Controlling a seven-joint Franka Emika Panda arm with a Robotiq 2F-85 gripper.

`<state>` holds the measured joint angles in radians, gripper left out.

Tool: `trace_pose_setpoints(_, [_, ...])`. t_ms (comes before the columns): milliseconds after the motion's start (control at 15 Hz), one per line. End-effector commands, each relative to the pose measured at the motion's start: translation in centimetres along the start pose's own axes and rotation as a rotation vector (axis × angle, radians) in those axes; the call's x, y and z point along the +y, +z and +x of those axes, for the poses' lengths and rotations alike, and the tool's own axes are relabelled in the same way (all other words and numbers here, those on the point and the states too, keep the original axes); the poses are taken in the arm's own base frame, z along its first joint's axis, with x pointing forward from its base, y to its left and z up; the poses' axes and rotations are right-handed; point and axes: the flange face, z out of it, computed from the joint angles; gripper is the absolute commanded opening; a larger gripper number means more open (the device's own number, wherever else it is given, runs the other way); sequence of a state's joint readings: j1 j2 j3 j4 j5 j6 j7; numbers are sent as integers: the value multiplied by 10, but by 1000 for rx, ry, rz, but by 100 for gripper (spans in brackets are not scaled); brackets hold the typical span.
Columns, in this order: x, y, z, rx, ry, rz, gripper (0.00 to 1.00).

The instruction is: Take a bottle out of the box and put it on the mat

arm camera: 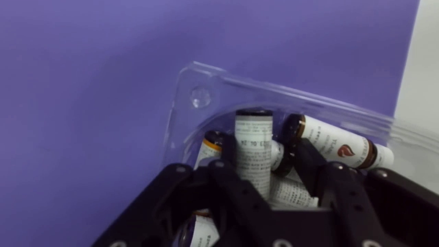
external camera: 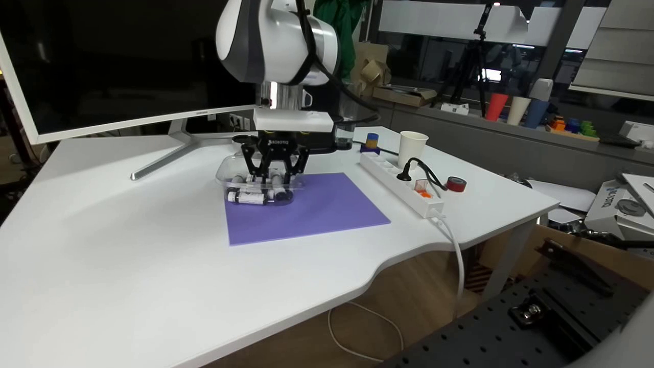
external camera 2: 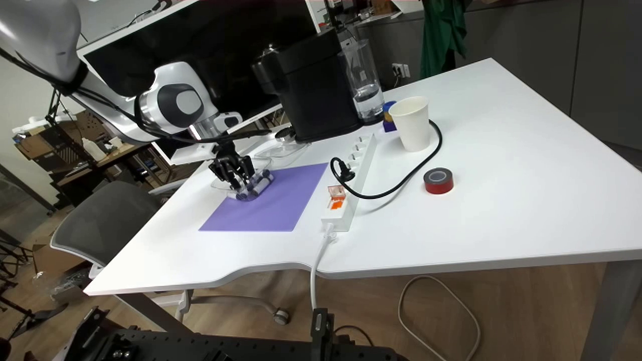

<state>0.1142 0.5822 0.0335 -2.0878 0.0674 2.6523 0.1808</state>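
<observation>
my parted jaws flank a white-labelled bottle (arm camera: 253, 147) in the clear plastic box (arm camera: 274, 92), far left corner of the purple mat (external camera: 322, 209).

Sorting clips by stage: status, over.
End effector open astride white-labelled bottle. Bottle inside clear plastic box, not yet on purple mat. Neighbouring bottles crowd close.

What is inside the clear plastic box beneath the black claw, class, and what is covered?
Several small, cylindrical, white-labelled dark bottles, jumbled together. The black claw partly hides some, so their total cannot be told.
</observation>
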Motion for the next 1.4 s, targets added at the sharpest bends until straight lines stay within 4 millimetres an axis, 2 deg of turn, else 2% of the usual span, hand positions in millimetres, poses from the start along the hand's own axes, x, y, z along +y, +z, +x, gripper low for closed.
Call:
trace_pose_setpoints(0, [3, -10, 7, 22, 6, 2, 19])
trace_pose_setpoints(133, [3, -22, 9, 47, 11, -4, 5])
trace_pose_setpoints(400, [12, -58, 11, 112, 40, -51, 7])
trace_pose_setpoints(600, [30, -87, 11, 172, 78, -116, 7])
trace_pose_setpoints(733, [44, -98, 10, 191, 117, -162, 7])
trace_pose_setpoints(933, [70, -94, 4, 171, 186, -213, 7])
trace_pose_setpoints(1133, [90, -70, -5, 103, 252, -230, 7])
trace_pose_setpoints(1333, [100, -46, -15, 44, 289, -227, 7])
